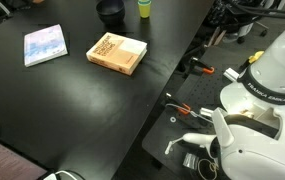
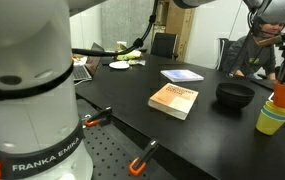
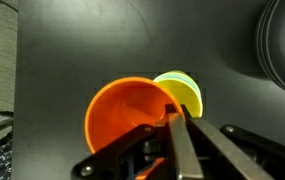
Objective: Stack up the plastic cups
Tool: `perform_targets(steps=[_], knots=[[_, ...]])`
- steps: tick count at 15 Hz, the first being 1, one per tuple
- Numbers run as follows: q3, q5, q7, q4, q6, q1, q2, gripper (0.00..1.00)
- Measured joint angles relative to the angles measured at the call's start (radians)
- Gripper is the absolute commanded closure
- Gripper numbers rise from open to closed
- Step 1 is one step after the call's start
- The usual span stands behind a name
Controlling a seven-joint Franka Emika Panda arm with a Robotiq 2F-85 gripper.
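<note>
Two books [image 1: 44,45] [image 1: 117,53], nested bowls [image 1: 110,11]; several cups [image 3: 127,115] [image 3: 185,92] discernible

The table [image 1: 72,110] is plain glossy black. The thick rectangular paperback book [image 1: 116,53] has a tan-orange cover with darker print, and the thin rectangular book [image 1: 45,45] is pale blue mottled with white. The round bowls are black. In the wrist view the orange tapered plastic cup [image 3: 122,115] is vivid orange, the yellow tapered plastic cups are lime-yellow, and the gripper [image 3: 177,120] is black. The rounded robot base [image 2: 27,90] is white with a black, white-lettered band.

Glossy orange plastic cup [image 3: 122,112], smooth black tabletop [image 1: 72,100]
</note>
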Motion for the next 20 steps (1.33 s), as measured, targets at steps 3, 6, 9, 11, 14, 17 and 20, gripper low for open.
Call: perform_targets(steps=[3,6,9,11,14,17,20], knots=[[0.005,0.000,0.000,0.054,-0.021,-0.003,0.043,0.99],[0.007,-0.001,0.000,0.105,-0.038,-0.010,0.081,0.99],[0.008,-0.001,0.000,0.156,-0.056,-0.018,0.112,0.95],[0.011,-0.002,0.000,0.187,-0.065,-0.021,0.129,0.69],[0.020,-0.002,0.000,0.232,-0.078,-0.028,0.153,0.49],[0.032,-0.002,0.000,0.271,-0.094,-0.034,0.172,0.27],[0.037,-0.002,0.000,0.285,-0.105,-0.034,0.174,0.03]])
